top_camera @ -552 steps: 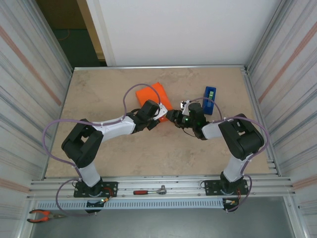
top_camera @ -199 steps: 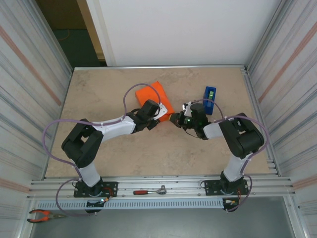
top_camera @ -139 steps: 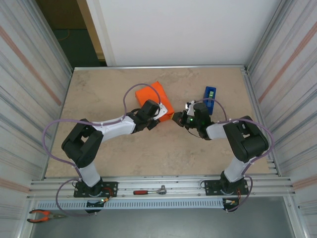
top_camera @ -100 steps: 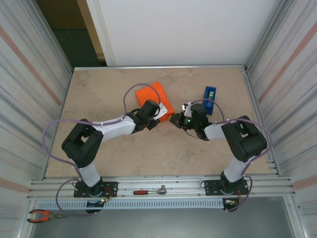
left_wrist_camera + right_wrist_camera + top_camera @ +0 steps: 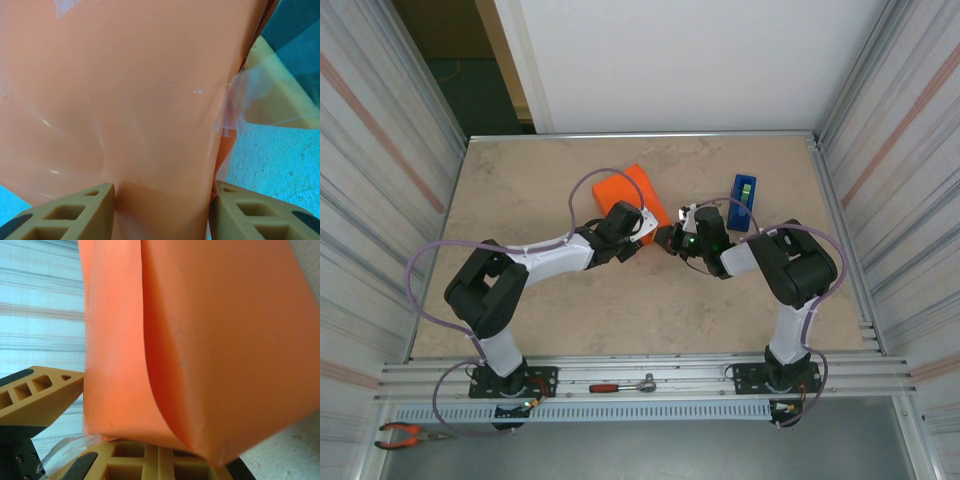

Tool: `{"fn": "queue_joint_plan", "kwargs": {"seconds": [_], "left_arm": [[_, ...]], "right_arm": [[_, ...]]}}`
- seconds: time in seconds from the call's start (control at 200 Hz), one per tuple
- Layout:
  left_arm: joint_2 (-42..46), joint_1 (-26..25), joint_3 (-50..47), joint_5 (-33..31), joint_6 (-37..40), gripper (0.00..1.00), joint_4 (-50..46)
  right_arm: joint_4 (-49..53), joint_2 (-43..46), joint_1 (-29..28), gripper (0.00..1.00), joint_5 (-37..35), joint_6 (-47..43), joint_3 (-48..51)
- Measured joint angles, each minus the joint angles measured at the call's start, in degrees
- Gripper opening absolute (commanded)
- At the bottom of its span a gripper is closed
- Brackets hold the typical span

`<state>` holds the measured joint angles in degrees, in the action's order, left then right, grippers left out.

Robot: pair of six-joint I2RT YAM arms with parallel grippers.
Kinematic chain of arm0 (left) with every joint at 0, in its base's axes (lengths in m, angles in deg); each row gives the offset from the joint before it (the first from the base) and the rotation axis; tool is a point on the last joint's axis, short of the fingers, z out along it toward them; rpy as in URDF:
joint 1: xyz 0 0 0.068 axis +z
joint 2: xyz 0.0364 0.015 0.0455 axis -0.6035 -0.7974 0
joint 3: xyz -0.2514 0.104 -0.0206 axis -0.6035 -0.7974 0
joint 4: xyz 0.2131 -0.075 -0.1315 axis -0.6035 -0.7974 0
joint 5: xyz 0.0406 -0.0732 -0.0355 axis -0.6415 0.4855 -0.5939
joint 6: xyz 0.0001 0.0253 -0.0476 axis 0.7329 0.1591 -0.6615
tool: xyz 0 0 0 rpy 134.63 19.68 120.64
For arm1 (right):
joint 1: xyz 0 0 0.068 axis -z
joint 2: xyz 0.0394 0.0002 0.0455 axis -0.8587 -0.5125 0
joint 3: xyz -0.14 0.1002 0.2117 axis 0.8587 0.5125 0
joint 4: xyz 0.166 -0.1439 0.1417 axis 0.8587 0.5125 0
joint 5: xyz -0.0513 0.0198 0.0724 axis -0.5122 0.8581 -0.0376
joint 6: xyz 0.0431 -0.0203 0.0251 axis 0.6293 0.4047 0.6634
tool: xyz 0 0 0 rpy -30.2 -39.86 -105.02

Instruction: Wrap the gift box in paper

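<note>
The left claw (image 5: pixel 162 215) pinches the gift box (image 5: pixel 125 100). One tan finger (image 5: pixel 70 215) stands at each side of the orange block. A strip of clear tape (image 5: pixel 240 107) sticks out from the box's edge at 3 o'clock.

From above, the gift box (image 5: pixel 632 195) lies on the bench (image 5: pixel 570 310) at 12 o'clock from that claw, near the middle. The paper (image 5: pixel 225 340) covers it, and in the right wrist view a loose flap curls down along one side.

The right claw (image 5: pixel 672 238) is pressed together at the box's 4 o'clock corner, just beside the left claw. Its fingers (image 5: pixel 150 460) sit right under the flap's lower edge. I cannot tell whether any paper or tape is nipped between them.

Against half a second ago, the right arm's elbow has swung in toward the middle of the bench. Its claw has slid a little toward 9 o'clock, closer to the box. The left arm, the box and the tape dispenser (image 5: pixel 743 200) lie as they did.

By count there are two arms and two claws, one box and one sheet of paper. There is one blue tape dispenser, at 2 o'clock from the right claw. One ratchet wrench (image 5: pixel 625 385) lies on the rail at 6 o'clock, and one pair of pliers (image 5: pixel 405 433) lies at 7 o'clock.
</note>
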<state>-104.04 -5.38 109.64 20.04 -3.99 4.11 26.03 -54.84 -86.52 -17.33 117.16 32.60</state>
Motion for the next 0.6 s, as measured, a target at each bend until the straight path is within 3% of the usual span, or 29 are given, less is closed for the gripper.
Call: {"fn": "queue_joint_plan", "kwargs": {"seconds": [0.601], "left_arm": [[0.0,0.0,0.1,0.0,0.0,0.49,0.0]], "right_arm": [[-3.8,-1.5,1.3,0.00,1.8,1.5,0.2]]}}
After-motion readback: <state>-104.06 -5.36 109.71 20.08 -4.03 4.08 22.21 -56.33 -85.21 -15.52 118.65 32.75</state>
